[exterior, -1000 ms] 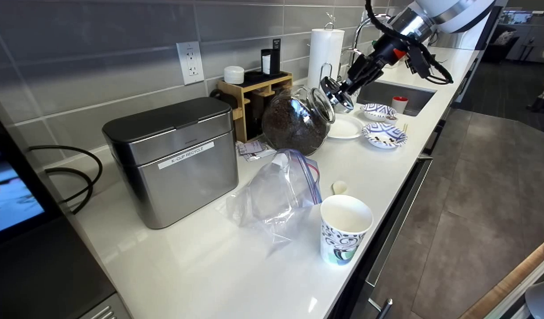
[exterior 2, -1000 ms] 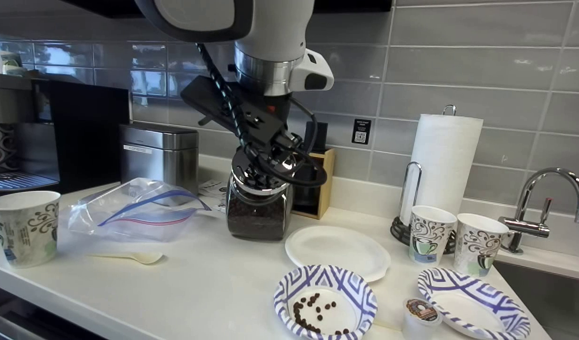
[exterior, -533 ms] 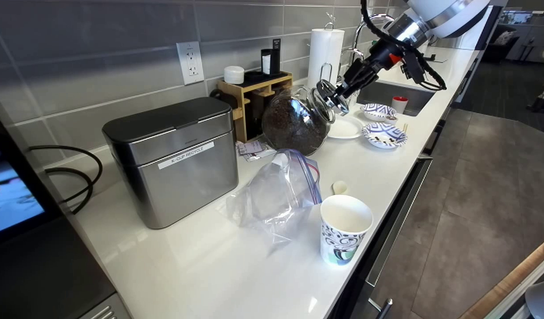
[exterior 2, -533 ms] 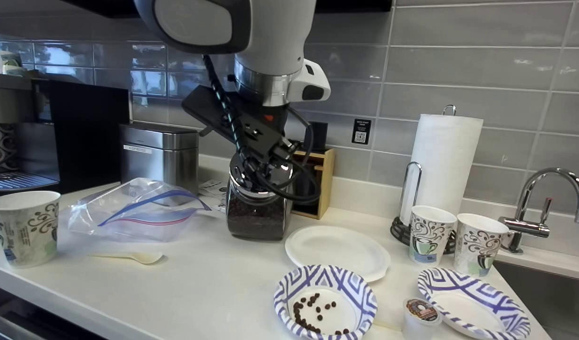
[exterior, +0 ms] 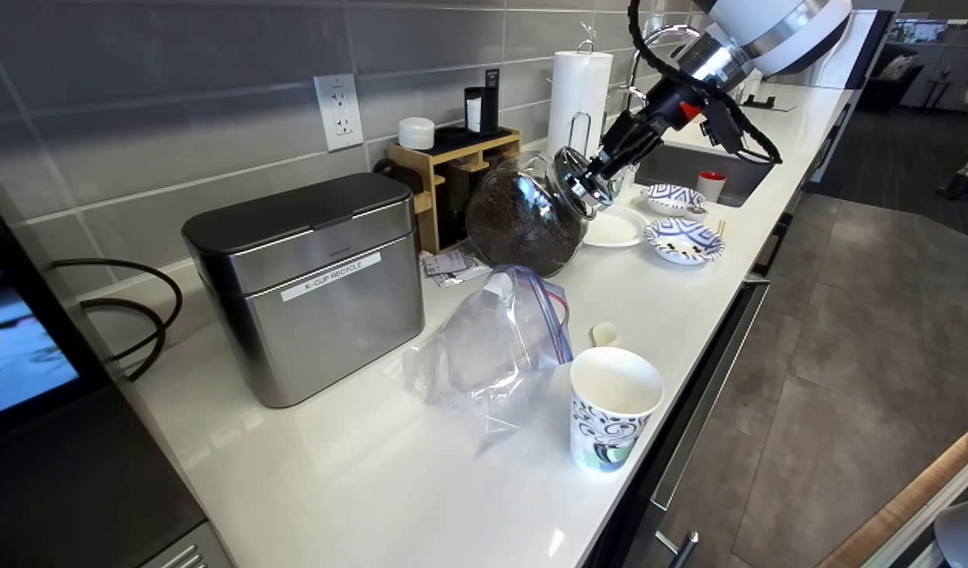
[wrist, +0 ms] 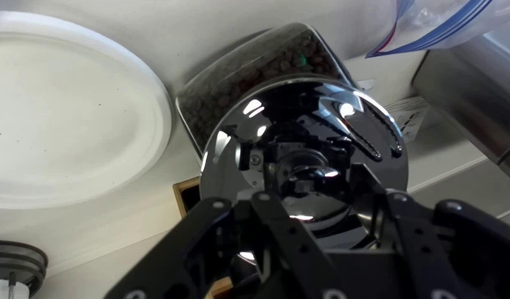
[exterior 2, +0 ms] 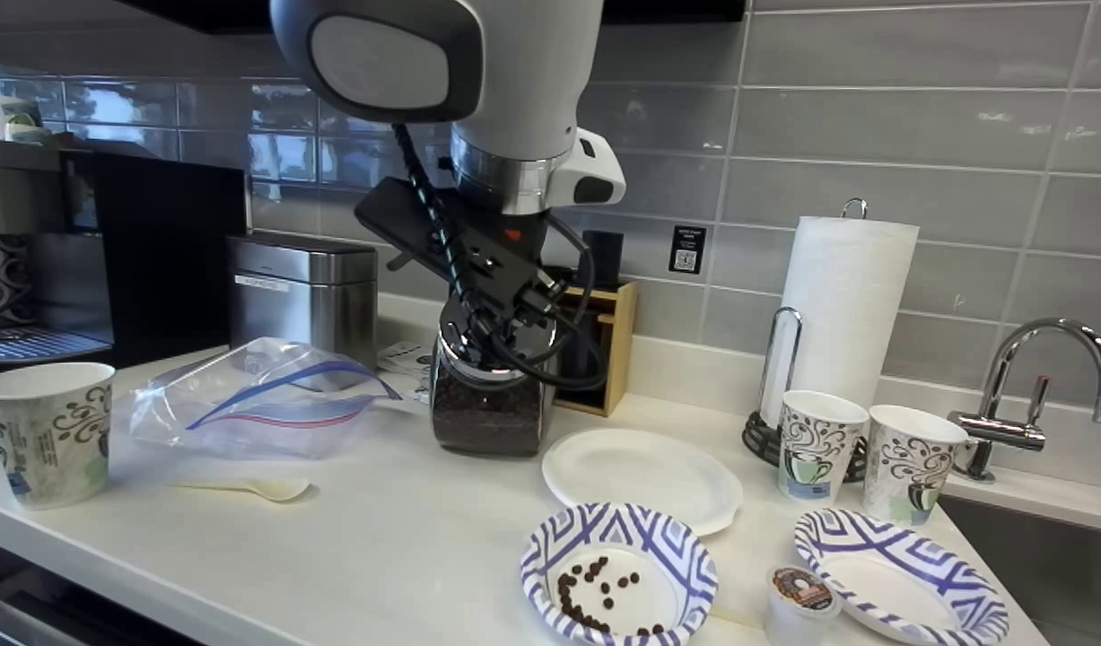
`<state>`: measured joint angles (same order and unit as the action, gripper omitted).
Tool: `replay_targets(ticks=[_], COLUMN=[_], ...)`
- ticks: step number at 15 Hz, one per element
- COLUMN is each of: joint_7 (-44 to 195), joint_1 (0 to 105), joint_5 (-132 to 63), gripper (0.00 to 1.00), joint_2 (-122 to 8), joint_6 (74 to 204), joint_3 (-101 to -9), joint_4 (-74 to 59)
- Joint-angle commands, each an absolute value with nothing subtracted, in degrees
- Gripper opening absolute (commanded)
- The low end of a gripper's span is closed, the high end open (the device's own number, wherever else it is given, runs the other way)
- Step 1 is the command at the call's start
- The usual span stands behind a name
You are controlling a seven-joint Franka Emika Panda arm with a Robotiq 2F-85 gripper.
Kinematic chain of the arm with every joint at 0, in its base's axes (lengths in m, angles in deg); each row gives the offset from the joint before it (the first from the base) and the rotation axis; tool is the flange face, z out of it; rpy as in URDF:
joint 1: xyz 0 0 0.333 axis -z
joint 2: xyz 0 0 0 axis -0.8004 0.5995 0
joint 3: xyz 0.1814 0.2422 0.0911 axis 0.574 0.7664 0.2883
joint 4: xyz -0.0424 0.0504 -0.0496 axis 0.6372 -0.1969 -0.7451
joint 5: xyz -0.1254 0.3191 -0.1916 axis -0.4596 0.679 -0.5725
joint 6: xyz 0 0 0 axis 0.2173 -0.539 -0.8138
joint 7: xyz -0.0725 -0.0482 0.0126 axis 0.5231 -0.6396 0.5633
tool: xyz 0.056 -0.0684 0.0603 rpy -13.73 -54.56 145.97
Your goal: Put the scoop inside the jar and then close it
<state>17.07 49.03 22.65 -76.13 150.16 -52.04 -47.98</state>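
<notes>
Jar (exterior 2: 492, 422) of dark beans (wrist: 225, 93) on the white counter (exterior 2: 397, 547), just below the end effector (wrist: 306, 187), which grips a shiny round lid (wrist: 304, 120) at the jar's mouth, whether lid and rim touch unclear, white plate (exterior 2: 640, 475) just beside the jar.

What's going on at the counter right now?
The robot's gripper is closed on the shiny lid, holding it tilted at the slanted mouth of the bean-filled jar. Whether the lid is fully seated can't be told. A pale spoon lies on the counter beside the clear bag; no scoop can be made out inside the jar.
</notes>
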Motion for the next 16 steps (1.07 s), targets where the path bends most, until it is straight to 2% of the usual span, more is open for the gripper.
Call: replay_targets(ticks=[1,16], joint_7=[16.37,16.53], joint_1=[49.21,49.3], joint_5=[24.9,24.89], gripper=[0.21,0.21], joint_2=[-73.97,-73.02], joint_6=[153.45,153.28], joint_3=[-50.75,-49.52], joint_4=[-46.64,-46.41])
